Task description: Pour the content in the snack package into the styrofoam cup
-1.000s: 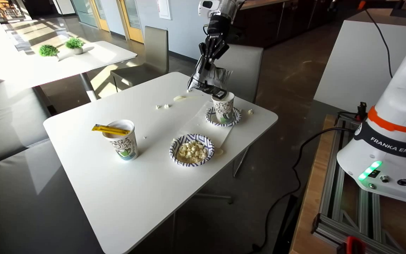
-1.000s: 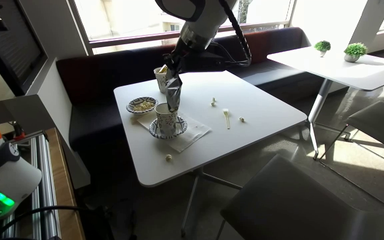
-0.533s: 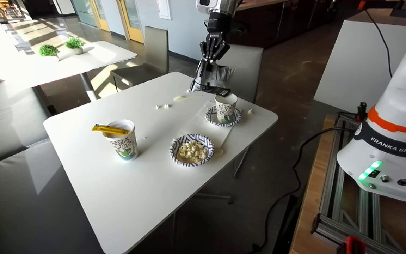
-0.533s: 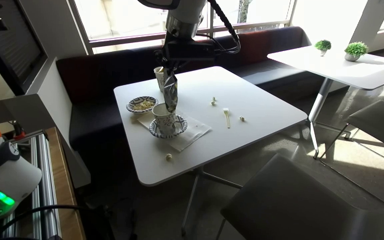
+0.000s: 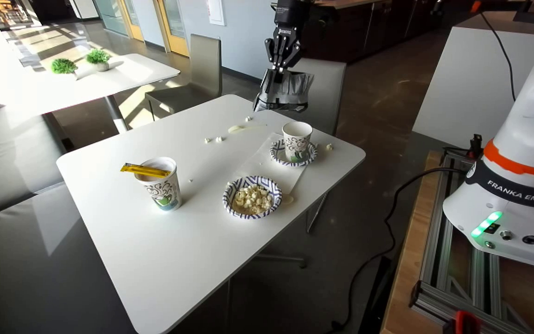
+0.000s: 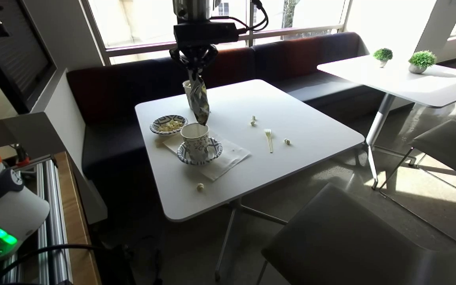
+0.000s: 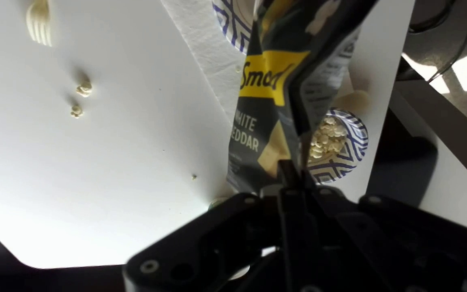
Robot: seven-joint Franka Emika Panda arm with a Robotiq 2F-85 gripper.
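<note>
The snack package, a dark foil pouch with yellow print, hangs from my gripper in both exterior views (image 5: 291,95) (image 6: 200,103); its printed face shows in the wrist view (image 7: 253,121). My gripper (image 5: 277,76) points down, its fingers (image 7: 296,176) shut on the package's upper edge. The styrofoam cup (image 5: 297,141) stands upright in a patterned paper bowl (image 5: 314,154); it also shows in an exterior view (image 6: 195,144). The package's lower edge is above and beyond the cup's rim, apart from it in an exterior view. The cup's contents are not visible, and the package hides it in the wrist view.
A second cup (image 5: 164,192) with a yellow packet (image 5: 146,170) across its top stands on the white table (image 5: 193,260). A bowl of popcorn (image 5: 252,198), a napkin (image 6: 228,162), a fork (image 6: 269,140) and loose popcorn (image 6: 200,187) are around. A chair (image 6: 331,229) is beside the table.
My gripper has turned from tilted to nearly upright and risen. The package has lifted off the cup's rim and hangs more level. The cup, leaning slightly before, now stands upright.
</note>
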